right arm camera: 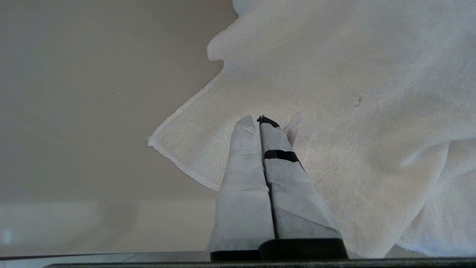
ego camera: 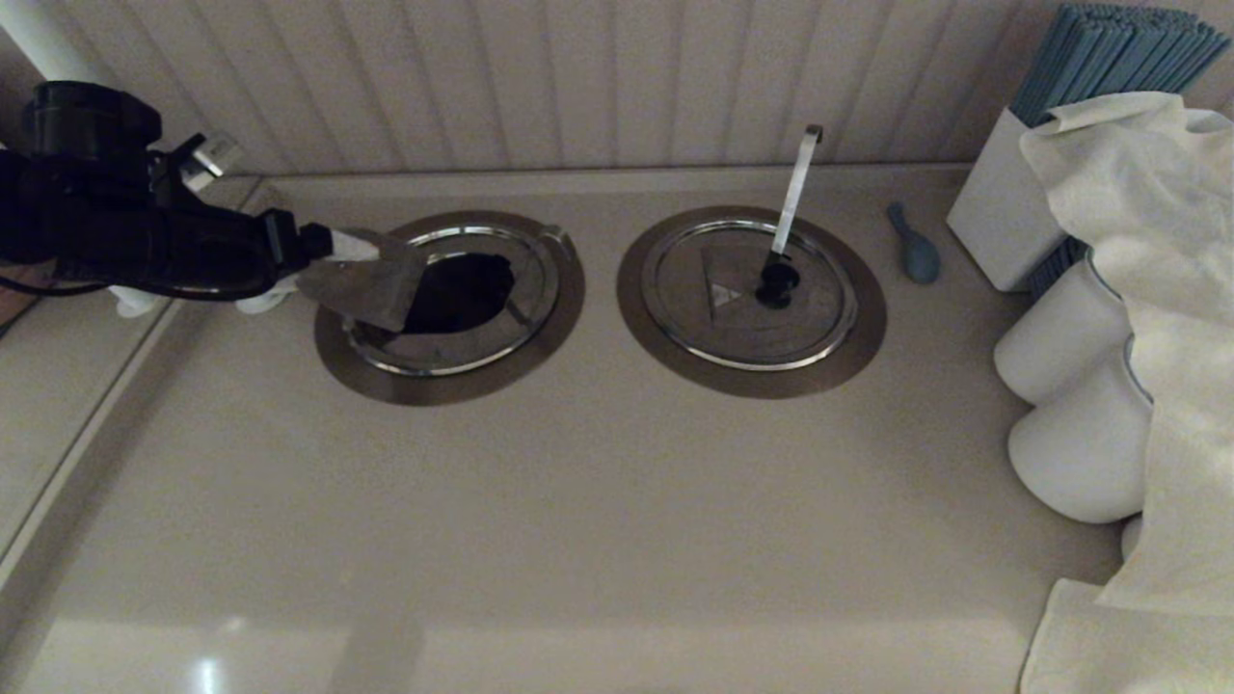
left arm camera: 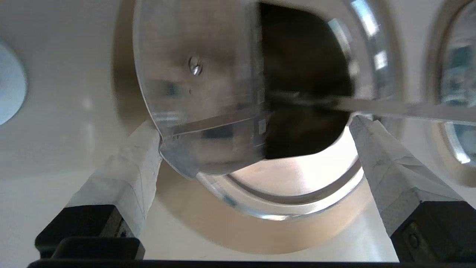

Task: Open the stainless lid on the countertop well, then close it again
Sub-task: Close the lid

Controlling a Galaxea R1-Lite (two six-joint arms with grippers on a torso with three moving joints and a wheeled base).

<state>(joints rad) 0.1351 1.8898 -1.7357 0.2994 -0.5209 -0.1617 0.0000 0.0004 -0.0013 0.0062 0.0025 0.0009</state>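
The stainless lid with black knob and triangle mark lies flat over the right countertop well, whose flange rings it. A slim hook-tipped handle stands beside the knob. At the left twin well, the twin lid is tilted up, its underside towards the wrist camera. My left gripper is open, and the raised lid's edge rests against one finger. A pale slanted handle crosses the dark hole. My right gripper is shut above a white cloth.
A blue spoon lies right of the right flange. A white box of blue sticks, white jars and a draped white cloth fill the right side. A panelled wall stands behind, and a counter seam runs along the left.
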